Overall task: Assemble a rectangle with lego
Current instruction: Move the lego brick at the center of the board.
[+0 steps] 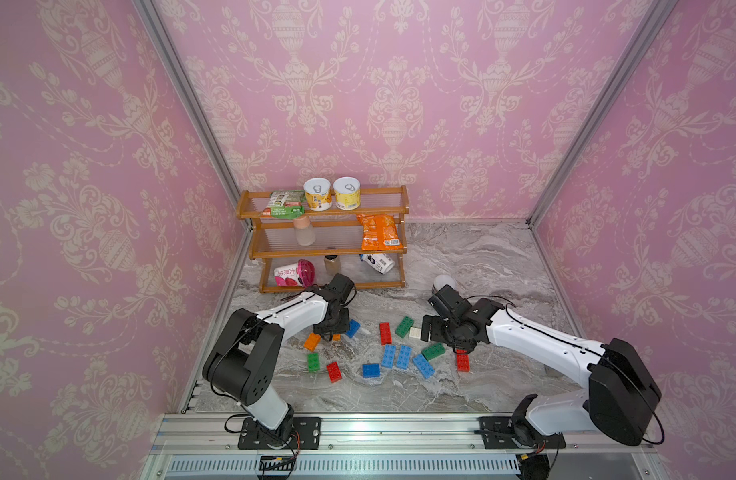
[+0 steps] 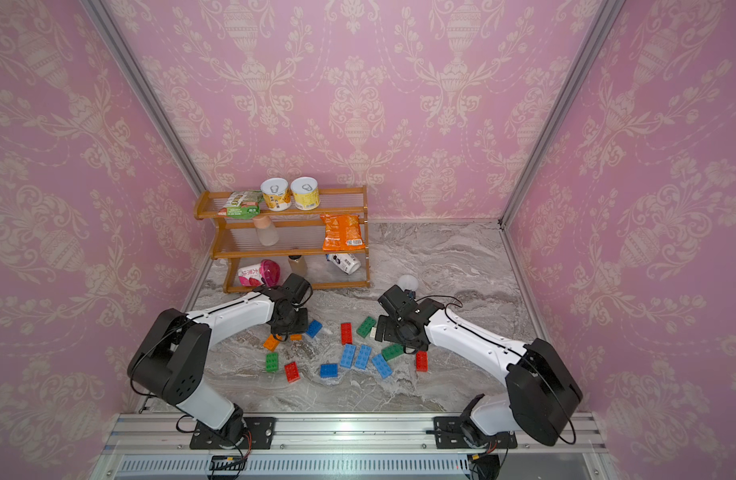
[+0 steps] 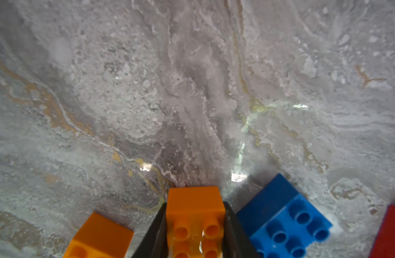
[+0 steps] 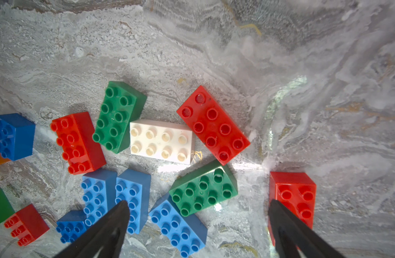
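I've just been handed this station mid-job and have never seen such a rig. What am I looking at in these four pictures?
Two white robot arms stand at the front of the marble table, and each ends in a two-fingered gripper. The two wide pictures come from one camera head overhead. The two close-ups come from cameras on the arms' wrists. Loose toy bricks in red, green, blue and orange, plus one white brick, lie on the table. A wooden shelf of groceries stands behind them. The left gripper is shut on an orange brick. The right gripper is open and empty above the bricks.
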Controlling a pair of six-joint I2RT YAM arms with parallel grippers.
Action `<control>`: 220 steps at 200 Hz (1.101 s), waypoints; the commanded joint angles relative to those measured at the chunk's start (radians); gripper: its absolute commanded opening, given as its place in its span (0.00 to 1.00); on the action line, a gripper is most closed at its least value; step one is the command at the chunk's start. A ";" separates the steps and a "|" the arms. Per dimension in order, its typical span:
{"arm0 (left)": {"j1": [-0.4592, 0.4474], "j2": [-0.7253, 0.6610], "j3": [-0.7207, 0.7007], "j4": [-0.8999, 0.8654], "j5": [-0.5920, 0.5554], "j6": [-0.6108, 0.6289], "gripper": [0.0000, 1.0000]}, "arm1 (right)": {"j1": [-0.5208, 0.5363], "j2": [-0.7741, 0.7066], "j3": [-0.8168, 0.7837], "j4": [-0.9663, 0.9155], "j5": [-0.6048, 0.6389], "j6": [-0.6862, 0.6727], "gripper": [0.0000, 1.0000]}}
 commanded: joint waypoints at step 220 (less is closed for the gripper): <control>-0.090 0.033 0.105 -0.007 -0.060 0.023 0.00 | -0.043 -0.029 -0.015 0.052 0.047 -0.030 1.00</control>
